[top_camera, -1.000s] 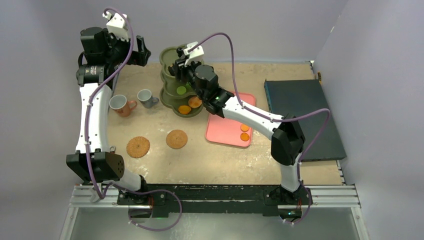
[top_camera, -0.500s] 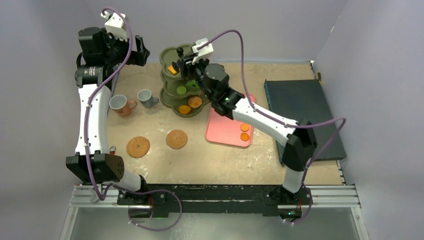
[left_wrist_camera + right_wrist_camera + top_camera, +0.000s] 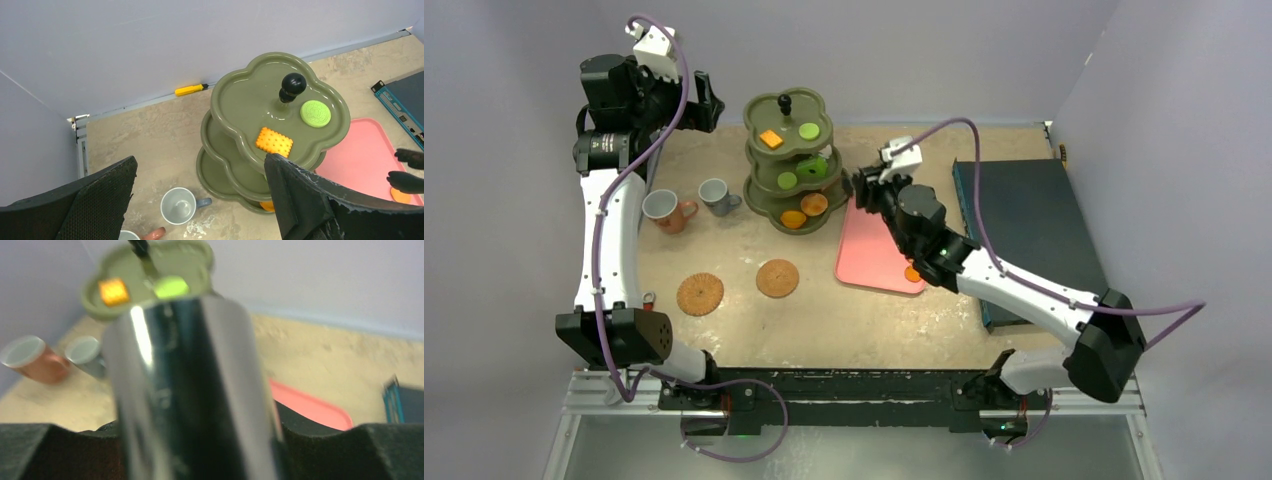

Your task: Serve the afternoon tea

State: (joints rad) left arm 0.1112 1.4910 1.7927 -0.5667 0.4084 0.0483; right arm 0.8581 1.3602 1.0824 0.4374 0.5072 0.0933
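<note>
Nearest you two brown round coasters (image 3: 700,293) lie on the bench (image 3: 854,325), beyond them your right gripper (image 3: 865,187) pinches shiny metal tongs (image 3: 190,390) over the far edge of the flat pink tray (image 3: 874,262) beside the olive three-tier clover-shaped stand (image 3: 759,112), an orange square pastry (image 3: 771,138) on its top tier, and your left gripper (image 3: 704,104) hangs spread wide over the far-left corner.

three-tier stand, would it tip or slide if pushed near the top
Likely tippy: the stand rises three tiers, though over a base wider than its top, so a high push may topple it. It looks rigid and glossy, probably slippery at the rims; the black knob seems the surer hold. Its loose orange biscuit could slide off.
</note>
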